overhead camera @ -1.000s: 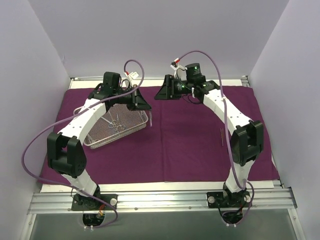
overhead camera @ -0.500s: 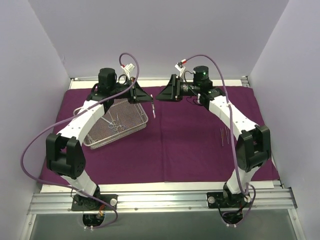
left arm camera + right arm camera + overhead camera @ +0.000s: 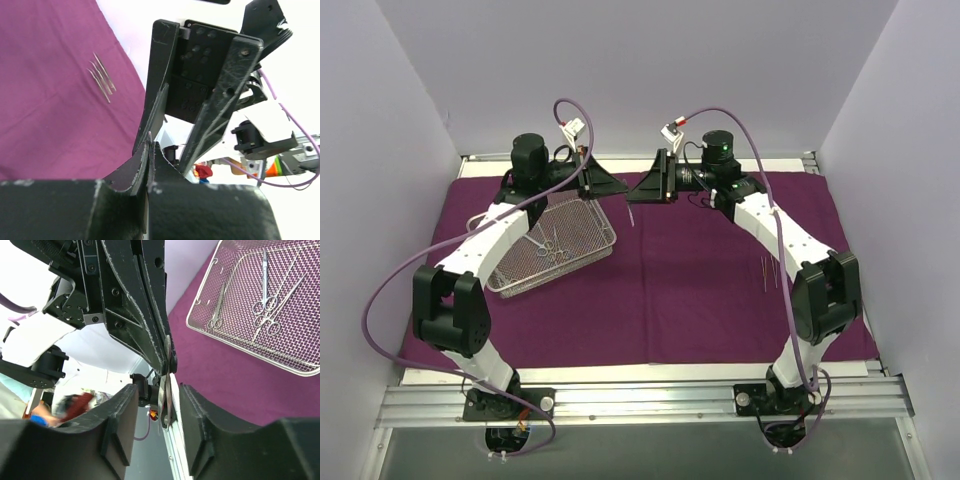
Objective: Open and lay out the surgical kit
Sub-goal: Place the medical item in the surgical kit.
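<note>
The step in hand looks like a mid-air handover above the far edge of the cloth (image 3: 700,300), about mid-width. The left gripper (image 3: 149,148) is pinched tight on a slim metal instrument (image 3: 164,407), probably tweezers, which hangs from its tips. The right gripper (image 3: 160,390) stands part open, with one finger on each side of the instrument and a gap on both sides, so it grips nothing yet. To do this well, the right should centre the strip between its pads and clamp just below the left's tips, square to the flat faces so the strip cannot twist out. The left should let go only once that grip looks firm, then back straight off. A drop could land on bare cloth or against the tray (image 3: 563,270), which sits on the cloth's left half toward the far edge with scissor-handled tools (image 3: 550,245) in it. The likely destination is the row of laid-out pieces (image 3: 766,271) near the cloth's right edge.
</note>
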{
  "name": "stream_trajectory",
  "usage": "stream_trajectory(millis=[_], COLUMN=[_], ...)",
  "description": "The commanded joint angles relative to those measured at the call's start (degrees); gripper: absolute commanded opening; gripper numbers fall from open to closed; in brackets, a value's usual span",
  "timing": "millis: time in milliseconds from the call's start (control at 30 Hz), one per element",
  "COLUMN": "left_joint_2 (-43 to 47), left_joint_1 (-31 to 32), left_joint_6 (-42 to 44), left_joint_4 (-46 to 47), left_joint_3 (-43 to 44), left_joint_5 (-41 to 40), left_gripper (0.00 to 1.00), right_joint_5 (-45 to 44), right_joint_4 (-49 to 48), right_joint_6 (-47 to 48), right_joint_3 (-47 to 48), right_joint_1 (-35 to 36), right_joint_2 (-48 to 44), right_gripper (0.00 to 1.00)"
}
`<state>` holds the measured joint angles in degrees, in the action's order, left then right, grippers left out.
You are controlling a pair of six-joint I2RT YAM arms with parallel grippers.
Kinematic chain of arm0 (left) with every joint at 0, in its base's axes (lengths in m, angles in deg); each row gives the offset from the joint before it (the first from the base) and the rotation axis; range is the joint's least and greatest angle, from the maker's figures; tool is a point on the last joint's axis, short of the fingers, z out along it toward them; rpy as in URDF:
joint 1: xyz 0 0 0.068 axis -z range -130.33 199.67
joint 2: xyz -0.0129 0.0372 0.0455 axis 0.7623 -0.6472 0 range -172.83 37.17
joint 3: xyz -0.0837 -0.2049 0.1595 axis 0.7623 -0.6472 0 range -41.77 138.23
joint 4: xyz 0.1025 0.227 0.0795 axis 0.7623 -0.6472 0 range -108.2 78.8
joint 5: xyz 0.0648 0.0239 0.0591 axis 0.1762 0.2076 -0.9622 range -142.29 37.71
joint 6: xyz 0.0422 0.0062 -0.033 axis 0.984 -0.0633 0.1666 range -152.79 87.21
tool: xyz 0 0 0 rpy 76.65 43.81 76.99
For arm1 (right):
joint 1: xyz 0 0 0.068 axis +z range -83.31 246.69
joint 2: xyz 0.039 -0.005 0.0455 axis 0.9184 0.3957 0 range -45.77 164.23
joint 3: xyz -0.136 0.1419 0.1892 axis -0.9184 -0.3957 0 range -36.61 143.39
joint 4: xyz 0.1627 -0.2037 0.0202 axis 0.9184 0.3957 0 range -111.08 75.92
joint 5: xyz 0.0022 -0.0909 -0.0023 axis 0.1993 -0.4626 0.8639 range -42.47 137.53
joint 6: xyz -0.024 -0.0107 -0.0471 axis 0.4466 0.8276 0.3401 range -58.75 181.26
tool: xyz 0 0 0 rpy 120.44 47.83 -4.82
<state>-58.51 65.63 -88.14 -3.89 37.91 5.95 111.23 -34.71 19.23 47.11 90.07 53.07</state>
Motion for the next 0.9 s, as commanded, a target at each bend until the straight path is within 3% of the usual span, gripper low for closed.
stream_trajectory(millis=[0, 67, 200, 267, 300, 400, 433, 500, 533, 567, 667, 700, 867], left_joint_2=[0.4, 0.1, -0.4, -0.5, -0.7, -1.2, -1.3, -0.7, -0.1, 1.4, 3.9, 4.3, 6.4], left_joint_1=[-0.1, -0.1, 0.0, 0.0, 0.0, 0.1, 0.1, -0.4, -0.8, -2.2, -2.9, -2.5, -0.1], left_joint_6=[-3.1, -3.9, -5.0, -5.4, -5.8, -7.2, -7.1, -4.6, -2.7, -0.7, 9.8, 15.3, 17.3], left_joint_4=[7.4, 8.3, 9.8, 10.4, 11.3, 12.8, 12.7, 9.3, 6.8, 4.4, -7.8, -15.7, -15.0], left_joint_3=[-0.8, -0.8, -0.7, -0.7, -0.6, -0.5, -0.4, -0.5, -0.8, -1.2, -0.6, 0.1, -1.5], left_joint_5=[1.8, 2.1, 2.3, 2.4, 2.5, 3.0, 3.2, 2.5, 1.8, 1.1, -1.4, -2.5, -4.0], left_gripper=[0.02, 0.02, 0.02, 0.02, 0.02, 0.02, 0.07, 0.41, 0.98, 0.94, 0.94, 0.94, 0.94], right_joint_5=[2.6, 2.8, 3.1, 3.3, 3.5, 3.8, 3.8, 3.3, 2.3, 1.9, -1.4, -1.8, -5.2], right_joint_4=[-2.4, -2.3, -2.6, -3.1, -3.9, -5.0, -5.4, -4.9, -4.5, -4.0, -1.1, -0.4, -1.1], right_joint_6=[-0.2, -0.1, -0.3, -0.8, -1.2, -2.1, -2.3, -2.2, -2.2, -2.2, -1.5, -1.7, -5.0], right_joint_3=[1.9, 2.2, 2.5, 2.5, 2.5, 2.2, 2.2, 1.9, 1.8, 1.7, 1.4, 1.9, 4.0], right_joint_1=[1.0, 1.3, 1.5, 1.6, 1.6, 1.8, 1.8, 1.4, 1.1, 0.1, -2.3, -2.6, -3.8], right_joint_2=[0.1, 0.6, 1.0, 1.3, 1.3, 1.6, 1.5, 1.3, 0.9, 0.9, 0.1, 0.1, 0.5], right_gripper=[0.38, 0.34, 0.06, 0.05, 0.0, 0.0, 0.0, 0.0, 0.0, 0.0, 0.0, 0.0, 0.0])
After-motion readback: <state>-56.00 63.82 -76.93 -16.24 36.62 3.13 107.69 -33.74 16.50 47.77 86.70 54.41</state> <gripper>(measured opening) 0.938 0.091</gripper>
